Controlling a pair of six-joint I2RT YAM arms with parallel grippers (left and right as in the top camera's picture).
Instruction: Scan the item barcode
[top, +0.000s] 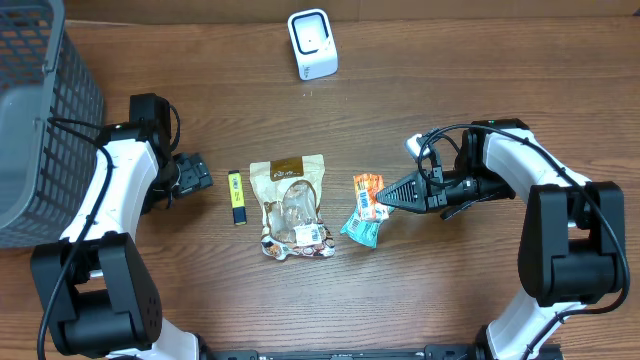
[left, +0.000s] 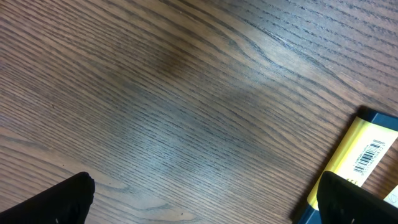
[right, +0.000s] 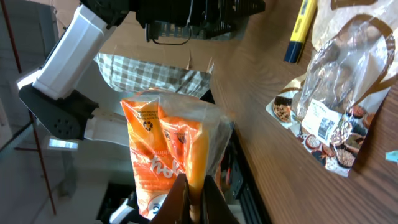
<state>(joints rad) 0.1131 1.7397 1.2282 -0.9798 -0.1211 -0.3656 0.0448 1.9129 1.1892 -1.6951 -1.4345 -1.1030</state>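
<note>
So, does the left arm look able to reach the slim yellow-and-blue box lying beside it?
Probably yes. The left gripper stands open right next to the slim yellow-and-blue box, which lies flat on the wooden table, apart from the clear snack pouch, with nothing between gripper and box.

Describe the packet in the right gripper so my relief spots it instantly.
Start at the clear snack bag in the middle of the table. Just right of it, the right gripper pinches an orange packet, with a teal packet beside it. It is the only orange item.
</note>
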